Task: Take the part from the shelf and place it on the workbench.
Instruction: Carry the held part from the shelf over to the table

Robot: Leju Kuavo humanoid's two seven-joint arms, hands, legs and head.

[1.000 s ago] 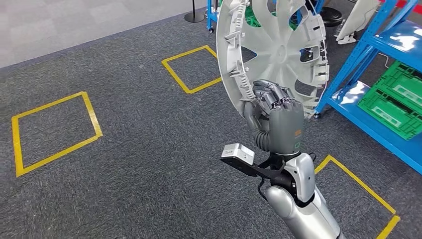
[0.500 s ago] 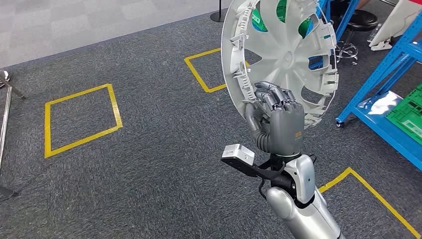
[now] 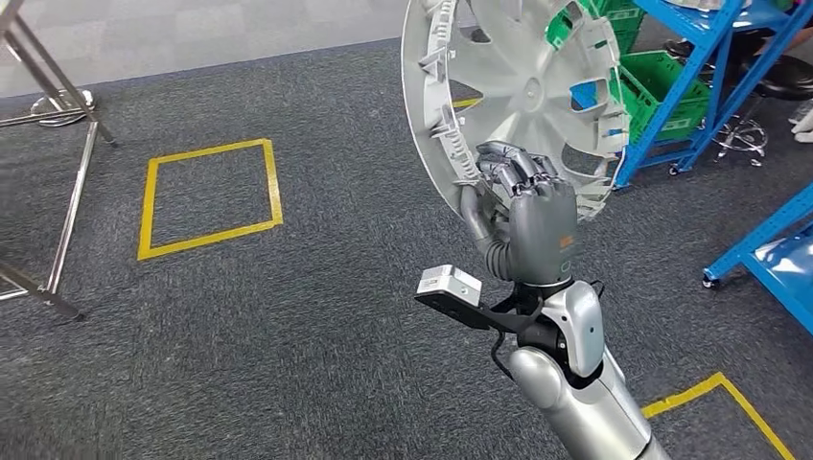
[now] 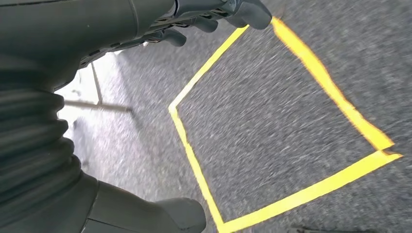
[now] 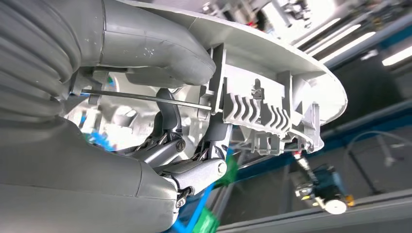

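The part, a large silver-grey wheel cover with spokes and clips along its rim, is held upright and raised in front of the robot by the right hand. Its lower rim is gripped between the thumb and the curled fingers, the ribbed inner side being turned toward the camera in the head view. In the right wrist view the thumb is seen pressed on one face of the cover's edge while the fingers are closed on the other face.

The left hand is seen in its wrist view above the carpet, with nothing held; its fingers are extended and slightly apart from the thumb.

Dark grey carpet is crossed by yellow tape squares. A blue shelf with green crates stands behind the part, well apart from it. Thin metal legs of a frame are seen at the left of the head view, on the carpet.
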